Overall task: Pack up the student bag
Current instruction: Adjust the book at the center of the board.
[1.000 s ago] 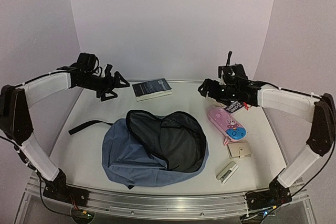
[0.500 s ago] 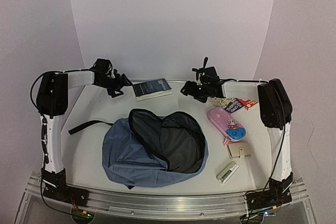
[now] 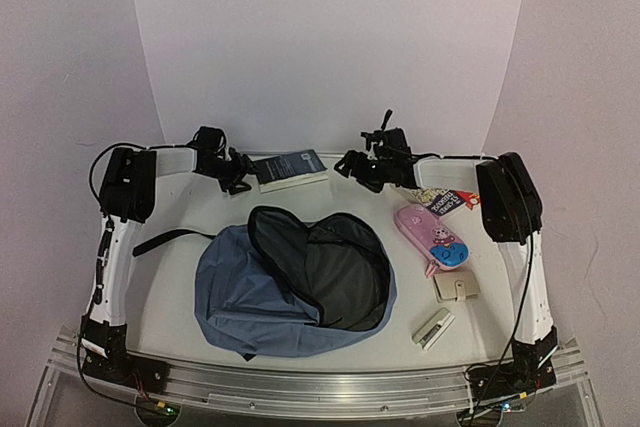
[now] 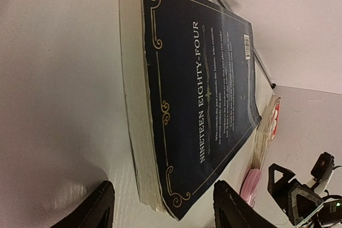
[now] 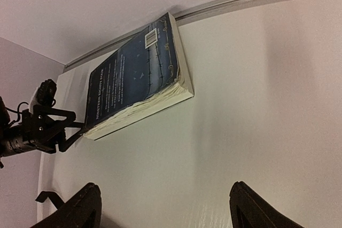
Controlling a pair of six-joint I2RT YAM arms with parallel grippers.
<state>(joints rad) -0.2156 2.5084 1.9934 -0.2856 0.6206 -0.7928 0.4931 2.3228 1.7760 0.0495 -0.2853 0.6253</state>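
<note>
Along the near edge of the table point(image 3: 165, 292), a little left of the middle, the student bag point(image 3: 235, 297) lay flat with its mouth unzipped and folded wide. We could see only dark grey lining inside, and no item showed in it. One black strap trailed toward the left edge.

Toward the near right corner sat a small white and grey stapler-like item point(image 3: 433, 329), and just beyond it a beige wallet point(image 3: 456, 288). Farther up the right side lay the pink pencil case point(image 3: 436, 238), and past that a small booklet with red print point(image 3: 452, 199). All four were on the bare table, well apart from the bag.

At the far edge, near the middle, the dark blue paperback point(image 3: 290, 169) lay flat, back cover up. Both arms had reached out to it, one from each end. The left fingers point(image 4: 101, 209) stood apart with the book's near corner showing between them; we saw no contact with the cover or the pages, so we took them as open and holding nothing. The right fingers point(image 5: 80, 206) were spread wide over bare table, short of the book's other end, and were likewise empty.

We judged the packing as barely begun. The bag was opened and ready, but every loose thing we could see was outside it. The paperback looked to be the first item to go in, and it had not yet been lifted.
</note>
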